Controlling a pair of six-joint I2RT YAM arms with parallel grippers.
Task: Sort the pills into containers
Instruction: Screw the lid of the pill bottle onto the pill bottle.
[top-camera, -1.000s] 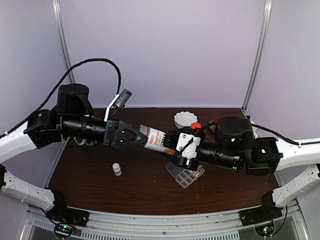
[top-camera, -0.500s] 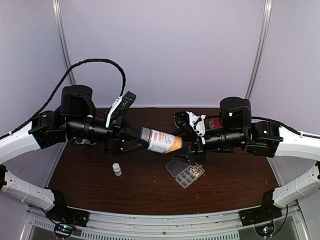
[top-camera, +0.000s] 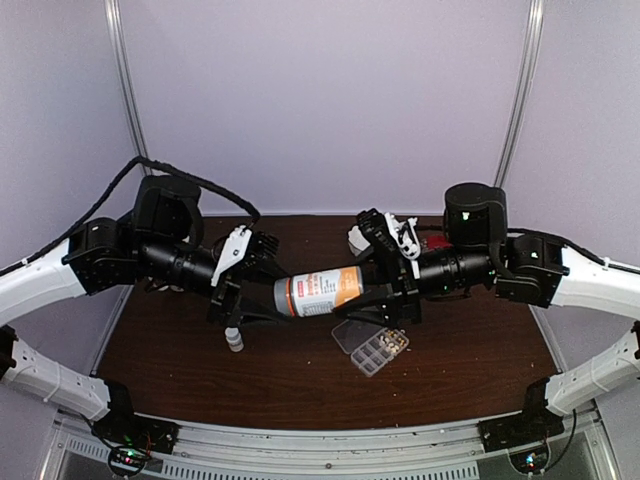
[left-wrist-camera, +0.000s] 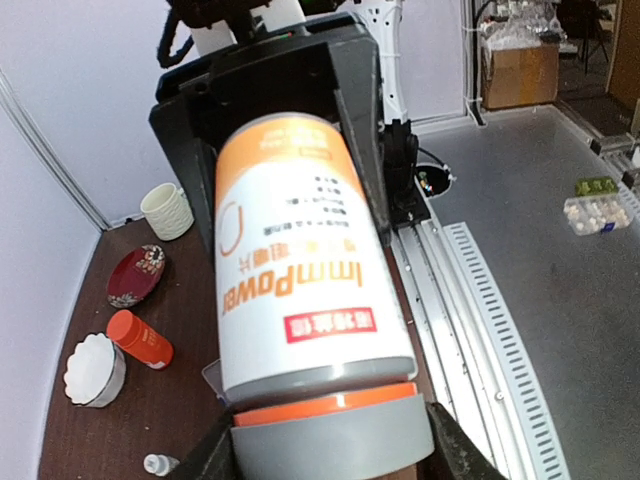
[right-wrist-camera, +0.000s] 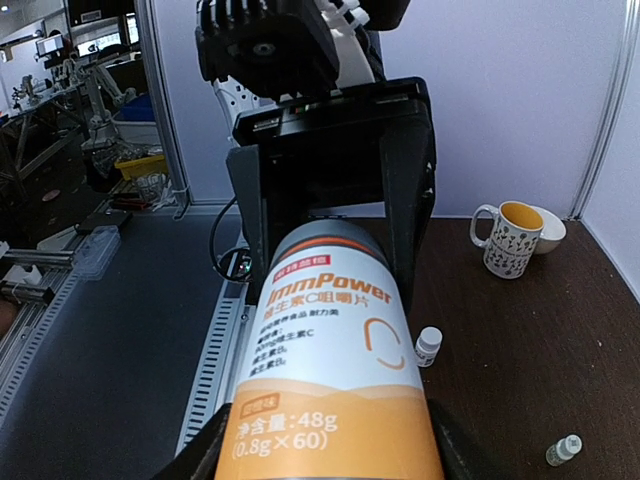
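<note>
Black fingers of the left gripper (top-camera: 262, 297) are closed on the grey cap (left-wrist-camera: 330, 452) of the labelled bottle (top-camera: 320, 292). The right gripper (top-camera: 375, 290) is clamped on the same bottle's orange base. The bottle hangs level between the two arms, above the middle of the table (top-camera: 200, 370) and touching nothing else.

Just right of the bottle and nearer the arm bases lies the pill box (top-camera: 345, 340), its clear lid folded open to the left. Several of its cells (top-camera: 370, 360) hold pale pills (top-camera: 390, 343), mostly toward the right end. They are too small to count, and whether any cell is empty cannot be told.

A small white bottle (top-camera: 234, 338) stands on the table below the left gripper, well apart from the box. A fluted white dish (top-camera: 362, 238) sits at the far edge, partly hidden by the right arm.

Progress, as a judgement: sorting is partly done, since some cells are filled. The cap is on, so this bottle's contents remain to be released and shared out among the cells. The two-handed hold suggests uncapping is the step in hand.
</note>
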